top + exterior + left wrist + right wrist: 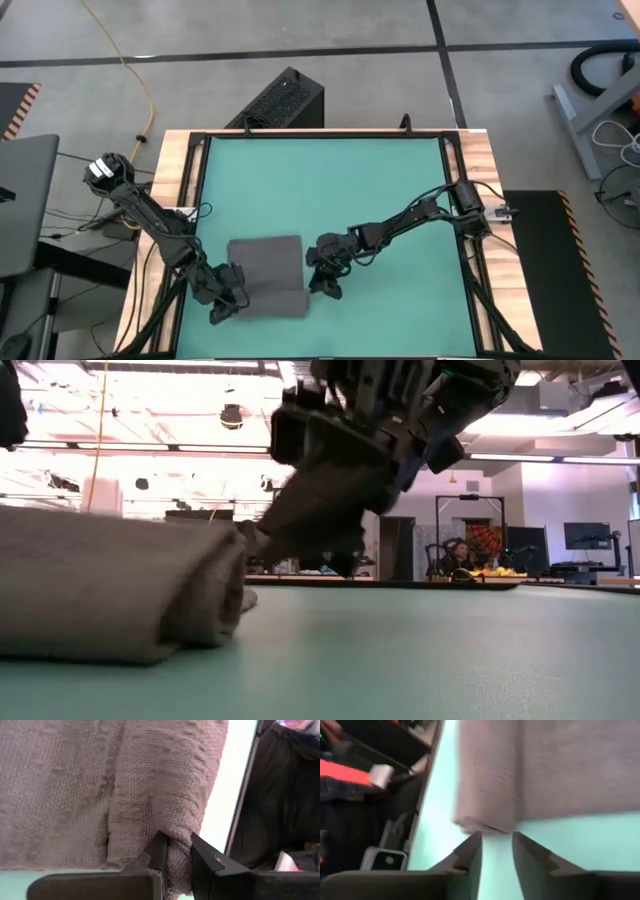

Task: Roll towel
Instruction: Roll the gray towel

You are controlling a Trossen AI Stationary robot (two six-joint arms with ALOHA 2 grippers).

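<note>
The towel (268, 272) is lying at the lower centre of the high view, its rolled end running left to right along the lower edge, flat part above. The left gripper (230, 296) is sitting at the roll's left end, pinching the cloth narrowly. The right gripper (328, 285) is hanging just off the right end, jaws parted and empty.

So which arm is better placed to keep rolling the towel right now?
Left, probably. The left gripper is pinched on the rolled end of the towel, while the right gripper is open just off the other end, holding nothing.
</note>
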